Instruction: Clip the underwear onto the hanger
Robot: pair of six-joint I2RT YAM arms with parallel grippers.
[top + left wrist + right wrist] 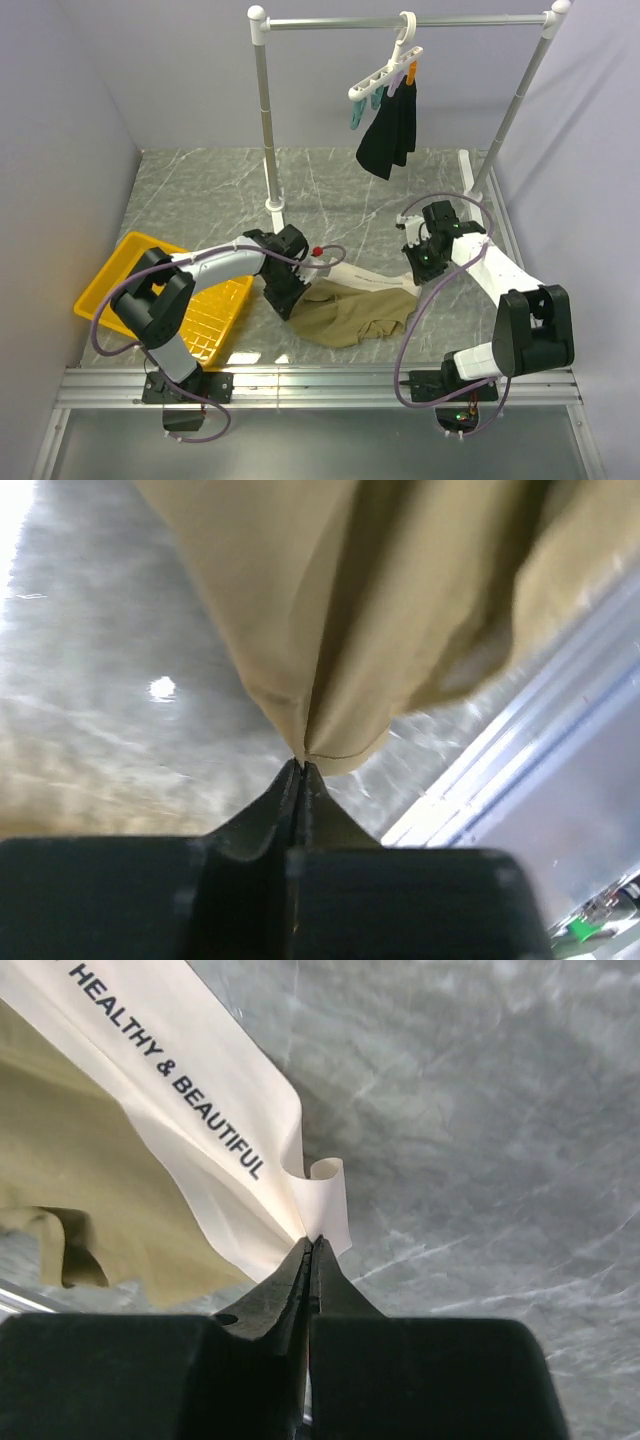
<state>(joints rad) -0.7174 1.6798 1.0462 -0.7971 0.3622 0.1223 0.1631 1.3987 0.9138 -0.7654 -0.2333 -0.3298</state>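
top external: underwear [365, 315] outside yellow basket [105, 268].

Black-jointed white arms [215, 262] with looping lavender cables [400, 365].

Text I read: "HEALTHY & BEAUTIFUL", in black capitals
Printed on: the cream waistband [200, 1150] of the underwear [80, 1160]

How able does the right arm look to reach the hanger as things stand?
Probably yes, with a catch. Nothing stands between the right gripper and the hanger, hung high on the far side. But it is shut on the underwear, whose other end the left gripper grips.
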